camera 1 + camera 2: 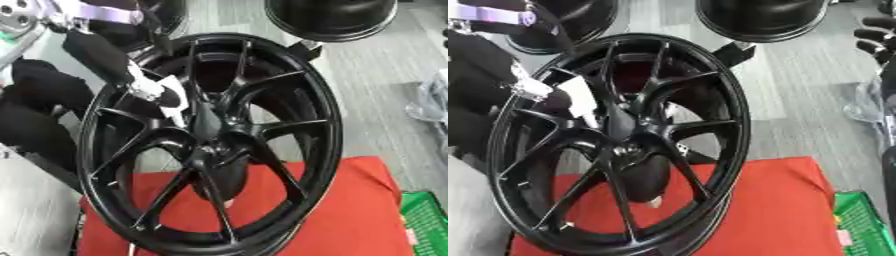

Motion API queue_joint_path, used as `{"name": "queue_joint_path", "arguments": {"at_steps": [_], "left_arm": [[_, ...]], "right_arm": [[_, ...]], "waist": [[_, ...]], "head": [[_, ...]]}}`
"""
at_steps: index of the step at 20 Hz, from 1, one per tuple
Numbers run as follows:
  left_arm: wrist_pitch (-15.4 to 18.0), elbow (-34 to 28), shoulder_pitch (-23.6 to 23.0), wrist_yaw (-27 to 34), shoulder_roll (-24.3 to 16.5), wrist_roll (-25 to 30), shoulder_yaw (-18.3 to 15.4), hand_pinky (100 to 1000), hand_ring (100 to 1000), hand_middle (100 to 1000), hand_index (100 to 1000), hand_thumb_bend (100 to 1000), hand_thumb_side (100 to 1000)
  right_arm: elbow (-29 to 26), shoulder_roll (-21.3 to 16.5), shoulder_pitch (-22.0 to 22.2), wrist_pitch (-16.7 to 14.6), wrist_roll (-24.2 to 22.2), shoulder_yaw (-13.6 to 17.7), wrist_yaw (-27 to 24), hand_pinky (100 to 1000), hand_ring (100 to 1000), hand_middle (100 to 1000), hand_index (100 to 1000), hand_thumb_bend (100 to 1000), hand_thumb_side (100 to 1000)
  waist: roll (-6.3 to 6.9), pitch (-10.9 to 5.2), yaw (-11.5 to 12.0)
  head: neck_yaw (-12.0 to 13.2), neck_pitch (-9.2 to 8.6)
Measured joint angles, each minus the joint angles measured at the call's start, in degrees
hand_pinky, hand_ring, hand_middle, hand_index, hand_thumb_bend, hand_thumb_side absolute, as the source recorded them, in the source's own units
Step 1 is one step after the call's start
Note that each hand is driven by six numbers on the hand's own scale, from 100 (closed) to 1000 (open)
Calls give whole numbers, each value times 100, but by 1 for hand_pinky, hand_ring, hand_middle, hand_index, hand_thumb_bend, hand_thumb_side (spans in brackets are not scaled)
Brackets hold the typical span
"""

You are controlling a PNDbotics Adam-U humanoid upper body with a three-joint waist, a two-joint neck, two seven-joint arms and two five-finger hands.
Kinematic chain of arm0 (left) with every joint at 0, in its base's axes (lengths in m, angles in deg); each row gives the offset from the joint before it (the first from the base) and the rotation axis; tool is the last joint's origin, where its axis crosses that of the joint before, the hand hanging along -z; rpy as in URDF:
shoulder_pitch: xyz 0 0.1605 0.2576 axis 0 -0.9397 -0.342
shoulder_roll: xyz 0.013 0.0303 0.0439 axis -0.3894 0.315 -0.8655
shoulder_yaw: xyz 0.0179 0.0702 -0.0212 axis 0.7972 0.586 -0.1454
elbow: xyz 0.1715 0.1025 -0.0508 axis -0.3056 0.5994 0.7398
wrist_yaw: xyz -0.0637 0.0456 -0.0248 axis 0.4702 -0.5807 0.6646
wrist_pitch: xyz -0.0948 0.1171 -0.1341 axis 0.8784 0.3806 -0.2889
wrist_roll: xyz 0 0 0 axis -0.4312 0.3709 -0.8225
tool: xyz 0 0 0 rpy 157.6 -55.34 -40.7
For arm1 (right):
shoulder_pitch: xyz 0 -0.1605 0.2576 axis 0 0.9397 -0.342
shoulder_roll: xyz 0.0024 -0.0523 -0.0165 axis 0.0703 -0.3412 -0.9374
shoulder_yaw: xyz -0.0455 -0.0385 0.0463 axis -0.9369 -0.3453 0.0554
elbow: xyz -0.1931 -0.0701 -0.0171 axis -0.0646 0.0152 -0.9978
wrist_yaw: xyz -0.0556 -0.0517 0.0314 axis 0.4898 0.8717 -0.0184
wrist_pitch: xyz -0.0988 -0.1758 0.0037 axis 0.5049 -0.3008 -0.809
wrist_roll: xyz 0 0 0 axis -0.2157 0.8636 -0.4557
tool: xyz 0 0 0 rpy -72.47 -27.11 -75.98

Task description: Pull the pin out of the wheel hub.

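A black multi-spoke wheel (210, 145) lies face up over a red cloth (350, 215), its hub (214, 150) facing me. My left hand (153, 92) comes in from the upper left and lies against the upper left spokes. A white elongated piece (581, 102) runs from it down toward the hub; whether it belongs to the hand or is held, I cannot make out. A small pale tip (654, 202) shows just below the hub. My right hand (877, 36) shows only at the right edge of the right eye view, fingers relaxed, holding nothing.
Two more black rims lie on the grey floor behind, one at top right (332, 17) and one at top left (566, 25). A green basket (429, 220) sits at the lower right. Clear plastic wrapping (433, 102) lies at the right edge.
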Motion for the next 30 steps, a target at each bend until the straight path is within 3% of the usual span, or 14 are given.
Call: {"name": "queue_joint_path", "arguments": {"at_steps": [6,12,30], "left_arm": [[-96,-16,-50,-41,-18,-43,3,896,876,785,817,618,716],[-130,-4,-50,-260,-21,-77,30,889,869,774,768,683,801],[86,817,-111,-722,270,32,302,884,865,771,737,644,706]], "right_arm": [[1,0,1,0,0,0,0,799,695,633,783,100,678],[1,0,1,0,0,0,0,799,695,633,783,100,677],[2,0,-3,8,-7,-2,0,799,694,632,782,100,678]], "waist": [[0,0,4],[0,0,-8],[22,0,-57]], "head": [[3,0],[11,-1],[71,-29]]}}
